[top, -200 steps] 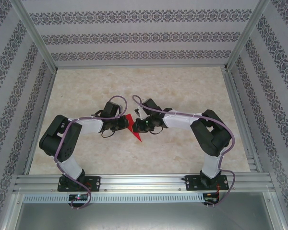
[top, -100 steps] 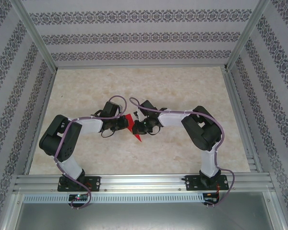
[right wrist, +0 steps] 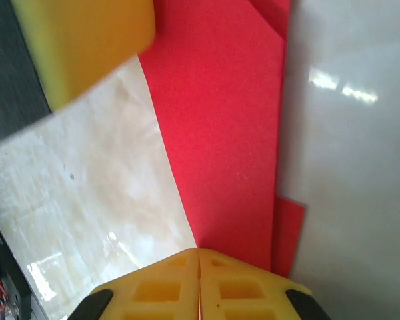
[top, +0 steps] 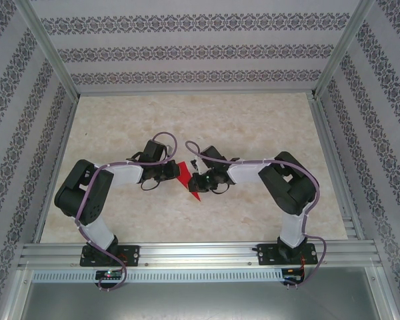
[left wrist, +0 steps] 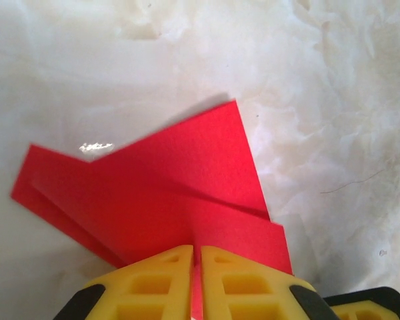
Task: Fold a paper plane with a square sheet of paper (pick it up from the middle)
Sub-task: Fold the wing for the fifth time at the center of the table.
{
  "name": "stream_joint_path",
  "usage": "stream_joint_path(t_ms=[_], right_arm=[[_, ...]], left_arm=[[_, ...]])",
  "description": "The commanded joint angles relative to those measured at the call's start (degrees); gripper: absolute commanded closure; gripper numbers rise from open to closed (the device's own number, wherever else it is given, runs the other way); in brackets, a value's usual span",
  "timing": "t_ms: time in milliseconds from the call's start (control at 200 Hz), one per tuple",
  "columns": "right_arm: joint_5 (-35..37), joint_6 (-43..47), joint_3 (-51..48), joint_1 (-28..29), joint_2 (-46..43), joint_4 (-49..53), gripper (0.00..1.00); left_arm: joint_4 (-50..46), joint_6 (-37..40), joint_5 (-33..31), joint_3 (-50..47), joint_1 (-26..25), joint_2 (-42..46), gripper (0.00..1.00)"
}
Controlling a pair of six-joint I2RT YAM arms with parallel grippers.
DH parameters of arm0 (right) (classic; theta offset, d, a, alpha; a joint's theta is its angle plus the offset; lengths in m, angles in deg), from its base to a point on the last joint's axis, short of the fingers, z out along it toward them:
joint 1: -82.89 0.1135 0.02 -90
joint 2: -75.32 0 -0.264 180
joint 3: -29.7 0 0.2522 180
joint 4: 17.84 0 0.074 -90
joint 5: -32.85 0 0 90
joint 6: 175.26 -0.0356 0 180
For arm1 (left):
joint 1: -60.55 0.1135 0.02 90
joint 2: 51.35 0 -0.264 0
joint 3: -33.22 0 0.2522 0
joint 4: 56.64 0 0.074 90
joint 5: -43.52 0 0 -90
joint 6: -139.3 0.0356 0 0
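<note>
Left wrist view: the left gripper (left wrist: 195, 252) has its two yellow fingers pressed together on the near edge of the red paper (left wrist: 167, 180), with a thin sliver of red showing in the seam between them. From there the paper spreads out in overlapping folded layers, a crease running across it. At the right wrist, the right gripper (right wrist: 199, 255) is pinched tight on the paper's edge too, a long red panel stretching away from it. From above, both arms bend inward and meet over the middle of the marbled table (top: 253, 127), the paper between the grippers, one sharp tip pointing towards the near edge.
</note>
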Motion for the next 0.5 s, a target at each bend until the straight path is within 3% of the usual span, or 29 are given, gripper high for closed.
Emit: stream_joint_path(t_ms=[0,495], right_arm=[[1.53,1.91,-4.44,-0.63,0.70,6.68,0.92],[0.73,1.68,-5.62,-0.75,-0.25,6.29,0.92]], left_arm=[[0.05,2.12,0.02,1.30,0.75,-0.88,0.88],[-0.97,4.43,-2.60,1.65,0.98,-2.87,0.89]])
